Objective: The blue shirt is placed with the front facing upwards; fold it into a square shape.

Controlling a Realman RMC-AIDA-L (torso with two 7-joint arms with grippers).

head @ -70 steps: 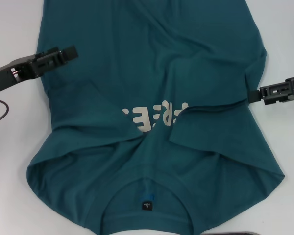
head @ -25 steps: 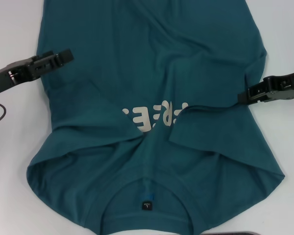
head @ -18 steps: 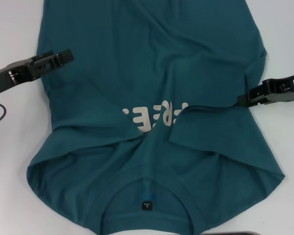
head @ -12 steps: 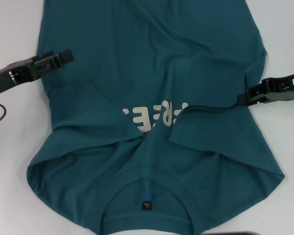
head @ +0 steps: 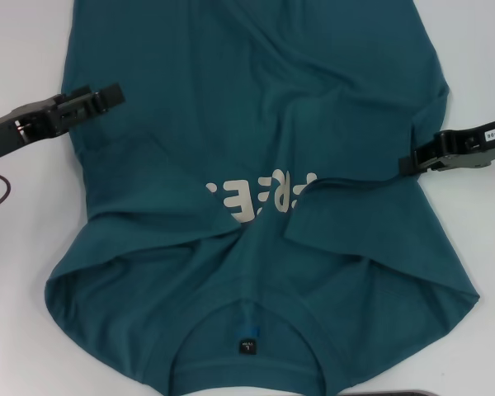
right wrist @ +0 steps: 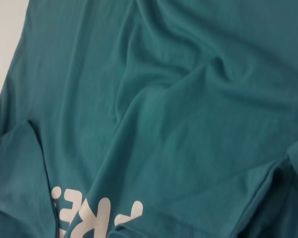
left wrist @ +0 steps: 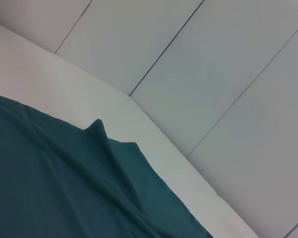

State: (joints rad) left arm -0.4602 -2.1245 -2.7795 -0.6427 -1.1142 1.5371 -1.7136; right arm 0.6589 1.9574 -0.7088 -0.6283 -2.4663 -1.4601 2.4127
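White table (head: 16, 272), w/ the shirt (head: 256, 107) spread across it, collar near us. We've got the left gripper (head: 114, 93) & right gripper (head: 406, 165) at opposite side edges, prob. to fold inward; can't tell whether either grips cloth.

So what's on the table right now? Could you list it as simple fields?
item: blue shirt, spread on a white table
collar: nearest the robot, small dark neck label showing
lettering: pale chest print, partly hidden by folds
sleeves: both folded in over the chest
left gripper: at the shirt's left edge
right gripper: at the shirt's right edge
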